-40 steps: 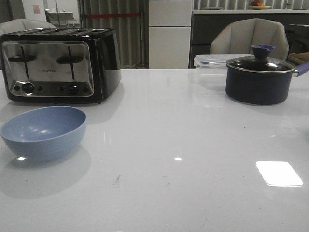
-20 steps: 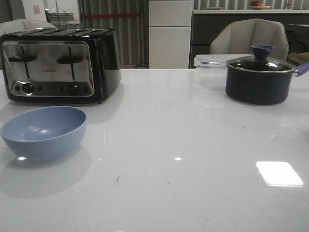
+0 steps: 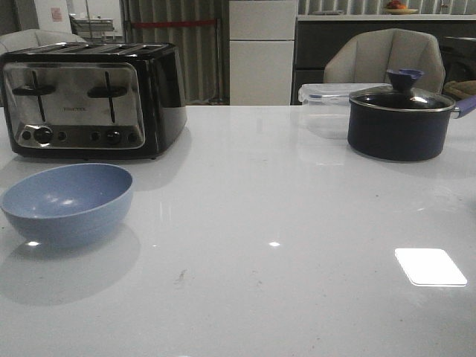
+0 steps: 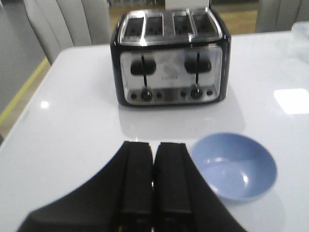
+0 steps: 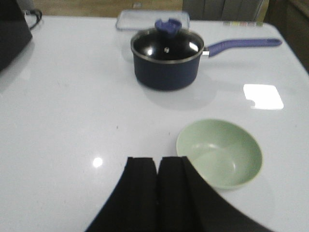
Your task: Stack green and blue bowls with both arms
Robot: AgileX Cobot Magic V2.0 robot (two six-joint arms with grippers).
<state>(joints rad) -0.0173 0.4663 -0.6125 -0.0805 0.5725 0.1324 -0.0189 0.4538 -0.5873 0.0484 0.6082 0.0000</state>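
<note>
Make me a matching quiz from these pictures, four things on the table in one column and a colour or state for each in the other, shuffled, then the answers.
Things:
1. toaster
2. blue bowl
3. green bowl
4. pot

Descriptions:
A. covered by a glass lid
B. pale sage, empty, seen only from the right wrist
C. black and chrome, four slots
D. dusty grey-blue, in front of the toaster

Pairs: 1-C, 2-D, 3-B, 4-A
</note>
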